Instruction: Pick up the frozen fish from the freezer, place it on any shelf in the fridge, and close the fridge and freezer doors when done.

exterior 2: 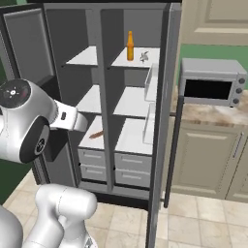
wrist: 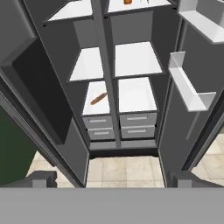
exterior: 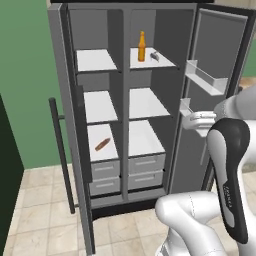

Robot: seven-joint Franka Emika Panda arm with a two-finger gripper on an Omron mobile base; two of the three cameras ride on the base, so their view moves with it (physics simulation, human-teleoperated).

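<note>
The tall grey refrigerator stands with both doors open. A tiny silvery object lies on the top white shelf [exterior: 162, 64] of the wider fridge compartment, just right of an orange bottle [exterior: 141, 46] [exterior 2: 130, 46]. The narrower freezer [exterior: 97, 107] is on the left, and its door [exterior: 70, 130] swings out toward me edge-on. On the right, the fridge door [exterior: 212, 45] carries pale bins [exterior: 205, 77]. My gripper [exterior: 186, 120] [exterior 2: 85, 125] [wrist: 113, 179] hangs open and empty in front of the middle shelves, higher than the fish.
The reddish-brown frozen fish lies on the lowest freezer shelf above grey drawers [exterior: 105, 171]. To the right of the fridge door's edge [exterior 2: 162, 121], a grey toaster oven [exterior 2: 210, 82] sits on a counter [exterior 2: 208, 114] over beige cabinets. Tiled floor lies in front.
</note>
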